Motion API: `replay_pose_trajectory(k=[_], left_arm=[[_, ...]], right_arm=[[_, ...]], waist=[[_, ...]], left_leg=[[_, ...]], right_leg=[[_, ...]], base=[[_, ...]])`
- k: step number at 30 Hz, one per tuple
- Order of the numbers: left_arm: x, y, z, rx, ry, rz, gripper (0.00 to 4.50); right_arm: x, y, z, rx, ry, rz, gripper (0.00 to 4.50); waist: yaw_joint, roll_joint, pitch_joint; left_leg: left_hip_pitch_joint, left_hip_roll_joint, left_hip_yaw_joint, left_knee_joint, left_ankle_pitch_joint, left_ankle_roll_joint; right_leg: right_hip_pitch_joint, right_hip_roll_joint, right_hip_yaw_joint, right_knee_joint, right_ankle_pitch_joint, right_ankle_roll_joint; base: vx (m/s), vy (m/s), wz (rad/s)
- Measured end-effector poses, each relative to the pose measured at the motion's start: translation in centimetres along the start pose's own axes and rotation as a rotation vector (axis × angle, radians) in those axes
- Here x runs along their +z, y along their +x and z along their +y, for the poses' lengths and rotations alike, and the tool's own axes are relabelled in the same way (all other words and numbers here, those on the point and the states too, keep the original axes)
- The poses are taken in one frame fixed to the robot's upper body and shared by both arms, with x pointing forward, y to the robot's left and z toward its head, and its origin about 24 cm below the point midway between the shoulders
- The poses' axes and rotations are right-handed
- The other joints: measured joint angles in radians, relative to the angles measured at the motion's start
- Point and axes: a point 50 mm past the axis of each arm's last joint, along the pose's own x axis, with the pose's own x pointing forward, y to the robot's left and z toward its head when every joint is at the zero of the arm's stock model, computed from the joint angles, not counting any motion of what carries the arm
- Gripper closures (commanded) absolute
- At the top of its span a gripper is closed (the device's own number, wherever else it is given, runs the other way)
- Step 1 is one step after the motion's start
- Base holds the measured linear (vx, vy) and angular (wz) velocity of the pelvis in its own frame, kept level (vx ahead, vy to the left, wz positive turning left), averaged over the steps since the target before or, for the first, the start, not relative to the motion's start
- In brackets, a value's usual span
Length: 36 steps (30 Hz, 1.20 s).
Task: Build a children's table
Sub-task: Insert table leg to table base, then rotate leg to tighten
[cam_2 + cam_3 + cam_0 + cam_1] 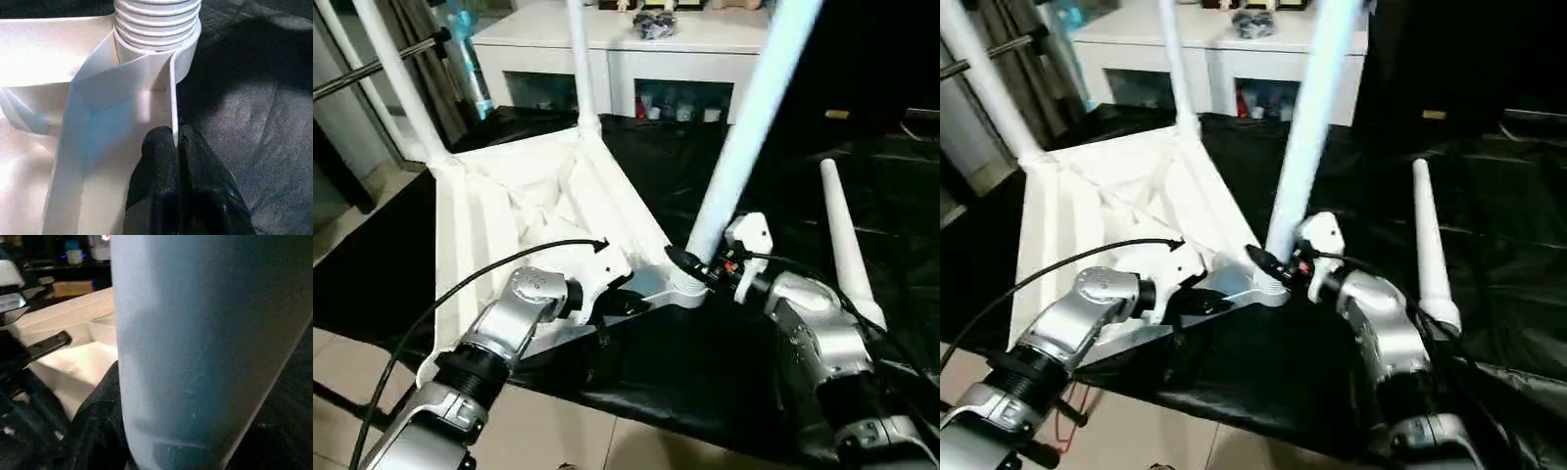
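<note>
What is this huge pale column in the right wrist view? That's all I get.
Observer: A white table leg, standing in the near corner socket of the upturned tabletop.
Operator: Any other legs on?
Observer: Yes, a second leg and a third leg stand in the far corners.
Operator: And the other claw?
Observer: The left claw pinches the tabletop's thin rim beside that socket.
</note>
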Motion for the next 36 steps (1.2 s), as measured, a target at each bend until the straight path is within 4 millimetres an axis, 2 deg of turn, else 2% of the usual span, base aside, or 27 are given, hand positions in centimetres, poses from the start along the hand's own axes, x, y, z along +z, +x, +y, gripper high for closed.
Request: replay_pose_trajectory(k=[7,11,17,24,27,29,34,36], left_arm=[[0.0,-0.5,-0.2,-0.064,0.059,0.019,4.5],[-0.2,-1.1,-0.2,-0.092,0.089,0.029,4.5],[-0.6,-2.2,-0.6,-0.171,0.15,0.056,4.5],[-0.7,-2.3,-0.6,-0.182,0.158,0.062,4.5],[-0.6,-2.2,-0.7,-0.18,0.152,0.058,4.5],[-0.7,-1.8,-0.4,-0.15,0.114,0.047,4.5],[0.3,0.3,0.4,-0.006,-0.009,0.016,4.5],[0.7,1.2,0.4,0.03,-0.051,0.007,4.5]], right_arm=[[0.3,-0.5,0.2,0.172,-0.049,0.056,2.6],[0.2,-1.0,0.6,0.246,-0.074,0.064,2.6],[0.1,-1.4,1.8,0.389,-0.084,0.059,2.6],[-0.1,-1.6,2.1,0.4,-0.086,0.053,2.6],[-0.2,-1.6,2.1,0.385,-0.088,0.04,2.6],[-0.4,-1.1,1.9,0.314,-0.061,0.009,2.6],[-0.9,0.2,0.0,-0.01,0.04,-0.04,2.6],[-0.8,0.7,-0.5,-0.088,0.054,-0.036,2.6]], waist=[[0.013,-0.024,-0.006],[0.014,-0.03,-0.01],[0.021,-0.032,-0.011],[0.023,-0.032,-0.012],[0.024,-0.032,-0.012],[0.021,-0.032,-0.013],[0.003,-0.035,-0.01],[-0.002,-0.035,-0.009]], left_leg=[[0.0,0.002,0.002,-0.007,0.0,0.0],[-0.001,0.001,0.004,-0.012,-0.001,0.001],[-0.001,0.002,0.005,-0.017,-0.001,0.001],[0.001,0.002,0.005,-0.017,-0.001,0.001],[0.002,0.002,0.005,-0.017,-0.001,0.001],[0.005,0.002,0.005,-0.017,-0.001,0.001],[0.01,0.001,0.006,-0.015,-0.001,0.001],[0.012,0.0,0.005,-0.015,-0.001,0.001]], right_leg=[[0.0,0.001,0.0,0.0,0.002,-0.004],[0.0,0.001,0.0,-0.005,0.0,-0.004],[0.0,0.001,-0.002,-0.008,-0.001,-0.006],[0.002,0.001,-0.002,-0.008,-0.001,-0.007],[0.002,0.001,-0.002,-0.008,-0.001,-0.007],[0.004,0.001,-0.002,-0.007,-0.001,-0.007],[0.003,0.0,0.0,-0.009,-0.003,-0.004],[0.003,0.0,0.0,-0.009,-0.003,-0.004]], base=[[0.0,0.0,0.0],[0.0,0.0,0.0],[0.0,0.0,0.0],[0.0,0.0,0.0],[0.0,0.0,0.0],[0.0,0.0,0.0],[0.0,0.0,0.0],[0.0,0.0,0.0]])
